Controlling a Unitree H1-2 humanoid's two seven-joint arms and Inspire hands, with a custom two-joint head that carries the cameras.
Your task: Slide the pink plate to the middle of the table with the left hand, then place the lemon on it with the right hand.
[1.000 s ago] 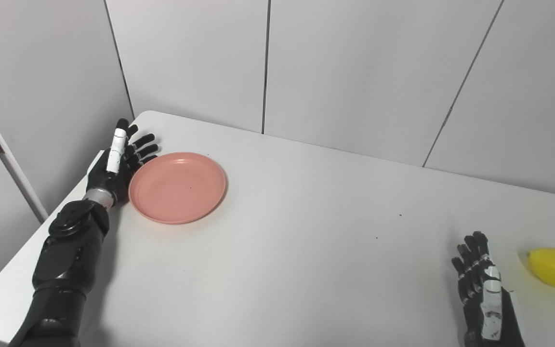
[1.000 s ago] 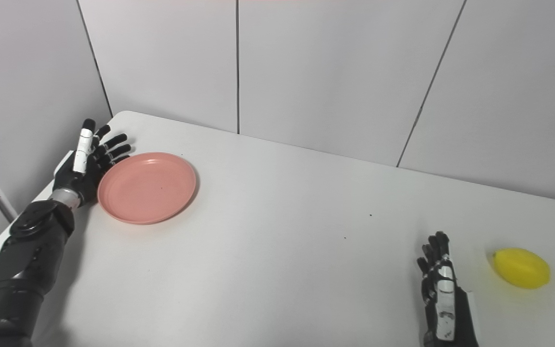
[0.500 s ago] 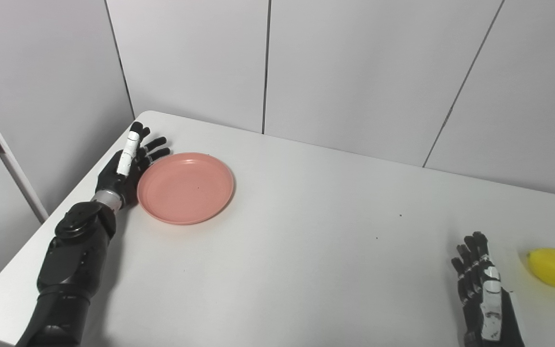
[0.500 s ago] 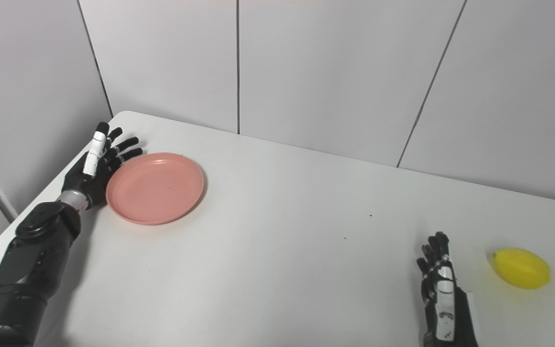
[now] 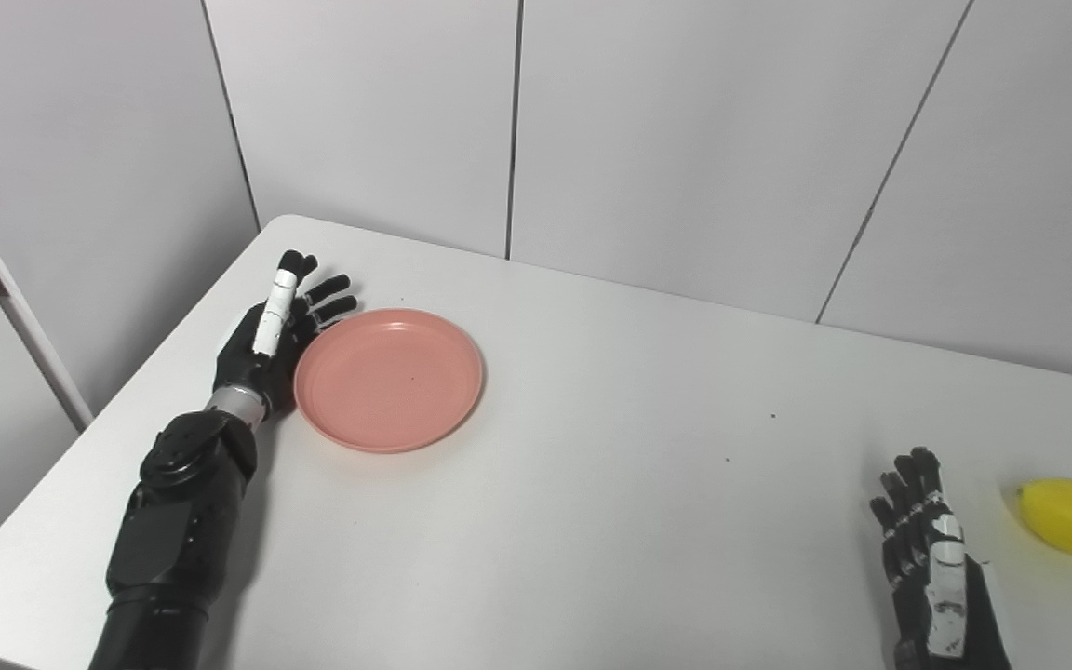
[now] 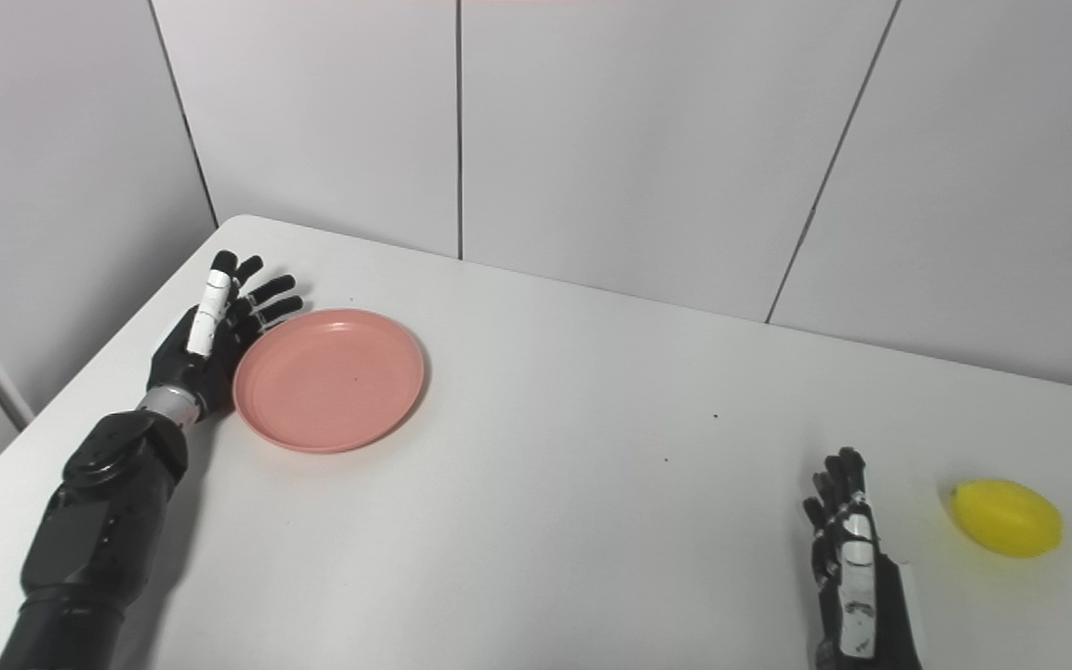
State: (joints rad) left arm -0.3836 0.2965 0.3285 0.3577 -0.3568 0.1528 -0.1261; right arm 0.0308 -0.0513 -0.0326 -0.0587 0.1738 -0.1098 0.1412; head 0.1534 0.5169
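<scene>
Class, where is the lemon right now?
The lemon lies on the table near its right edge, just right of the open right hand, far from the pink plate.

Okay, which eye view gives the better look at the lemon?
The right eye view: the lemon sits whole, well inside the frame. In the left eye view it lies almost against the right edge, though nearly all of it shows.

the left hand [image 5: 268,344] stands on its edge with the fingers [image 5: 327,296] straight and a little apart, holding nothing. the left forearm [image 5: 178,521] lies low. the right hand [image 5: 931,558] stands on its edge, palm inward, fingers stretched forward and empty.
</scene>
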